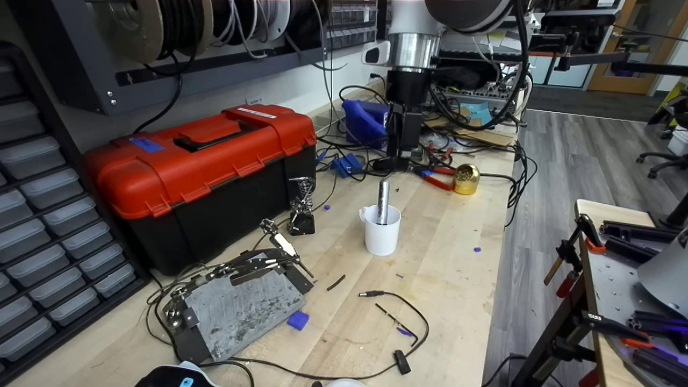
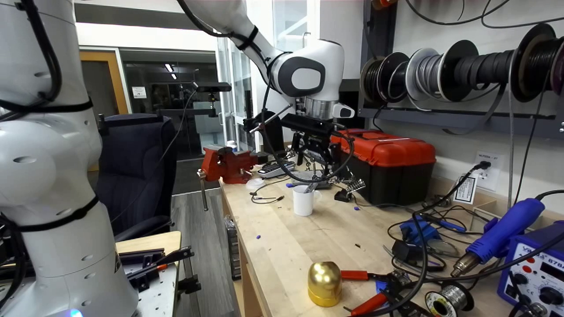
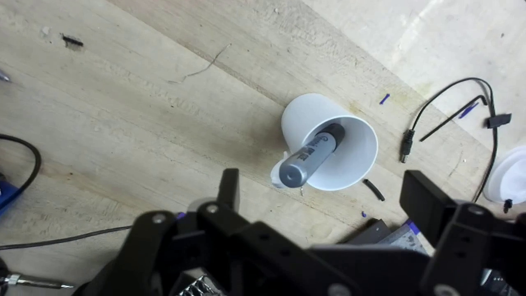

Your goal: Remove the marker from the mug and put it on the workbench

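The marker [image 1: 383, 200] stands tilted in the white mug [image 1: 381, 239], its grey end above the rim. In the wrist view the marker [image 3: 313, 156] shows a grey body and a darker lower end inside the mug [image 3: 353, 158]. In an exterior view the marker [image 2: 312, 186] leans in the mug [image 2: 303, 204]. The mug is upright on the pale wood workbench [image 1: 446, 252]. My gripper [image 3: 322, 181] is open and empty, its fingers wide apart. It hangs above the workbench, not touching marker or mug. In an exterior view the gripper [image 1: 396, 164] appears above the marker's top.
A red toolbox [image 1: 204, 177] stands along the wall. A helping-hand stand [image 1: 302, 209] and a grey plate [image 1: 244, 309] lie near the mug. A black cable [image 1: 424, 322], a gold cup [image 1: 466, 179] and red pliers [image 1: 438, 181] are also on the workbench. A red vise [image 2: 227, 165] is at an end.
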### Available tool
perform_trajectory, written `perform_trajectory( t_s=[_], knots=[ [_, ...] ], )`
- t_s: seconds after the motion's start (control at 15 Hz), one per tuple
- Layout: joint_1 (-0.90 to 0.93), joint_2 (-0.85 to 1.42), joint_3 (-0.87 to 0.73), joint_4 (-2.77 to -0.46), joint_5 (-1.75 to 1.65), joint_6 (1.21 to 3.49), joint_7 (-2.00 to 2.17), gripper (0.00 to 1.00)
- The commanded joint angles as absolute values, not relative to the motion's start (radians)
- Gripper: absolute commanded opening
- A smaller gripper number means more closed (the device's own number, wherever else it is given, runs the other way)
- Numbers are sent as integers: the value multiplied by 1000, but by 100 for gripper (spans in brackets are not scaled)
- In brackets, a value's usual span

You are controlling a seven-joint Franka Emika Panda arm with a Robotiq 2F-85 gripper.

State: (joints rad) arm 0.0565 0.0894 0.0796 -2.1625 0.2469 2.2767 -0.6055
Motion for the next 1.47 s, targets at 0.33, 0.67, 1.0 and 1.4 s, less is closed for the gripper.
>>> perform_trajectory(
  t_s=[0.33, 0.67, 1.0, 1.4],
  knots=[
    [43, 185, 113, -2116, 265, 2341, -737, 100],
    [39, 216, 129, -2098, 262, 2346, -740, 100],
    [34, 222, 135, -2100, 254, 2339, -746, 100],
    [27, 217, 133, -2107, 257, 2337, -750, 100]
  ],
)
